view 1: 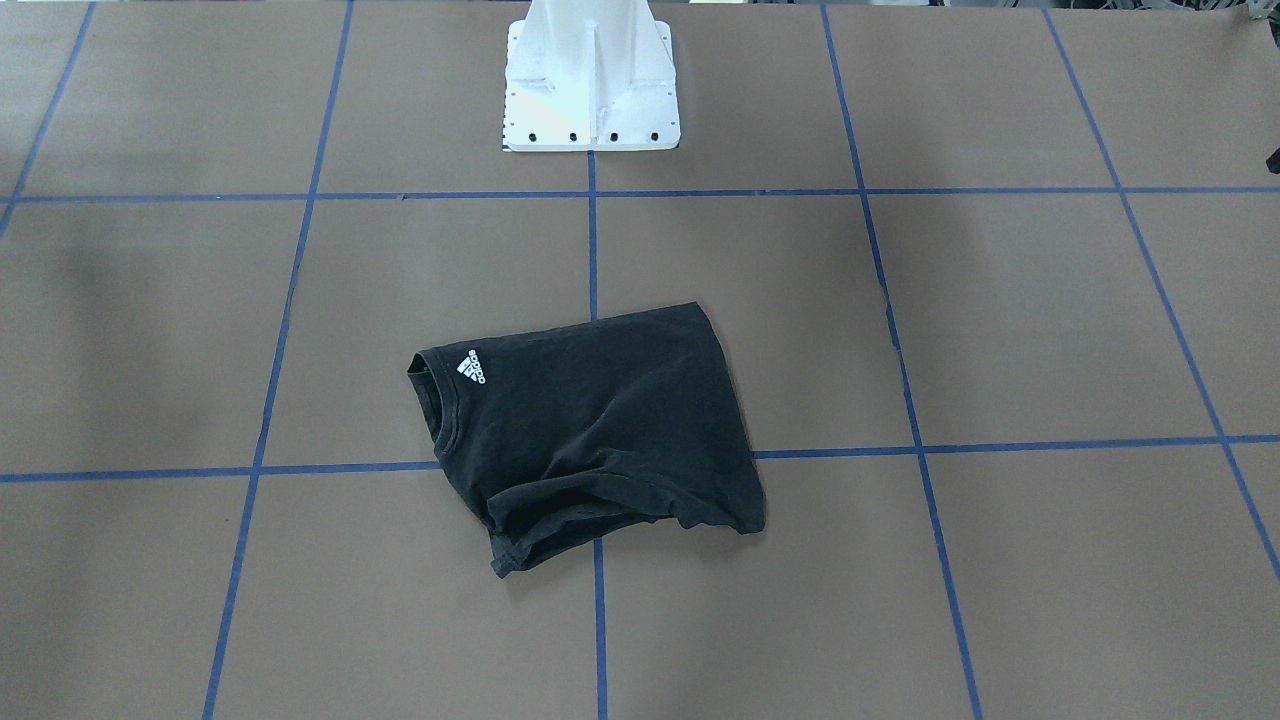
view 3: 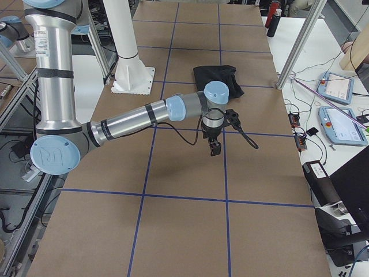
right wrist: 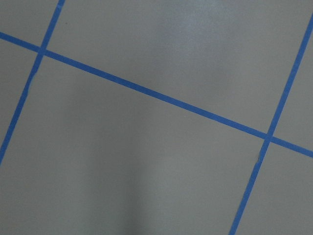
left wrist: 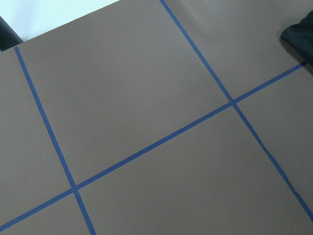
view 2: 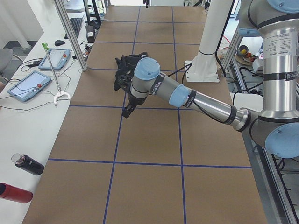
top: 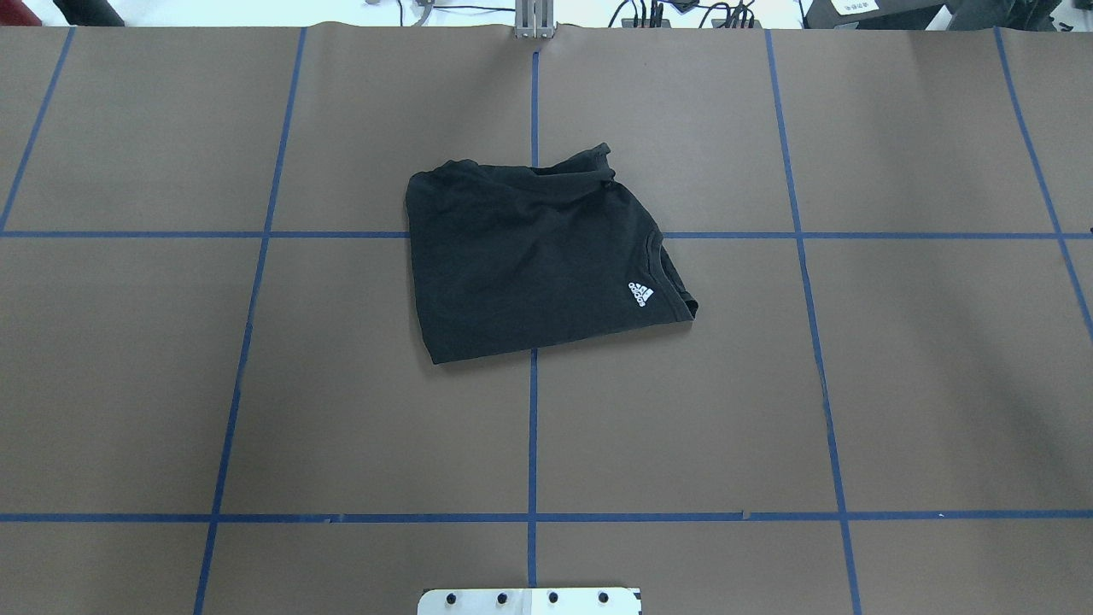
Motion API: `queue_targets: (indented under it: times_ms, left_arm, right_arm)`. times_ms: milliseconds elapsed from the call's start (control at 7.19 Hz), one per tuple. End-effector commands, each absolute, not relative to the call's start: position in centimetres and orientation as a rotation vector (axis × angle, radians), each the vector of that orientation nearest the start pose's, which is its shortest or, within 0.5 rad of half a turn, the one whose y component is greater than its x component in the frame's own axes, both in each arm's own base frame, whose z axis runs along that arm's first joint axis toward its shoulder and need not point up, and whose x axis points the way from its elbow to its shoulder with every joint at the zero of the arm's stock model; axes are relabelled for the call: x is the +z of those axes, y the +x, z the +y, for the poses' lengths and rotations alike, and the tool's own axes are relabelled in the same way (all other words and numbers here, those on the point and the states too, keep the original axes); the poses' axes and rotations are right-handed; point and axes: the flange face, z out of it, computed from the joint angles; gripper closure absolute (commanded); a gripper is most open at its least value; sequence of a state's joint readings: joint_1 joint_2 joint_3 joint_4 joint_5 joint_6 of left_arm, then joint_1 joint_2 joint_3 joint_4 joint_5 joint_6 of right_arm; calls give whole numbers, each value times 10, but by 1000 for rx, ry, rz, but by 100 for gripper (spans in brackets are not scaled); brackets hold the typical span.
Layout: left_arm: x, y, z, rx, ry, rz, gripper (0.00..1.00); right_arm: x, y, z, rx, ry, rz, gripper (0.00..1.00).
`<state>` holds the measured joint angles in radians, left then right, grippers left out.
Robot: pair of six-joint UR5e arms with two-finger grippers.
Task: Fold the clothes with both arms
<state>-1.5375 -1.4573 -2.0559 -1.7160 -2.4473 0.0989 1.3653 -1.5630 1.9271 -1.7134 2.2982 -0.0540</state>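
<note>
The black T-shirt point(view 1: 590, 420) point(top: 529, 265) lies folded into a compact, rumpled rectangle at the middle of the brown table, its small white neck logo point(view 1: 472, 368) facing up. No arm is over it in the front-facing and overhead views. In the left side view my left gripper point(view 2: 127, 109) hangs above the table, nearer the camera than the shirt point(view 2: 128, 59). In the right side view my right gripper point(view 3: 214, 147) hangs likewise, short of the shirt point(view 3: 216, 78). I cannot tell whether either is open or shut. A shirt corner point(left wrist: 301, 34) shows in the left wrist view.
The white pedestal base point(view 1: 590, 80) stands at the robot's edge of the table. Blue tape lines point(top: 532, 427) divide the brown surface into squares. Tablets point(view 2: 28, 85) and bottles point(view 2: 28, 164) lie on a white side bench, with metal posts point(view 2: 70, 32) beside it.
</note>
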Motion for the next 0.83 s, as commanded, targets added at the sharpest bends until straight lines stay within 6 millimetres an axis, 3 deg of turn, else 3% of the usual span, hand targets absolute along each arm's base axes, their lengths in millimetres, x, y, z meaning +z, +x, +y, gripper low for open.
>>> queue_targets:
  times_ms: [0, 696]
  left_arm:
    - [448, -43, -437, 350, 517, 840, 1]
    - [450, -42, -437, 350, 515, 840, 1]
  right_arm:
    - [498, -33, -487, -325, 156, -749, 0]
    - [497, -33, -487, -329, 160, -749, 0]
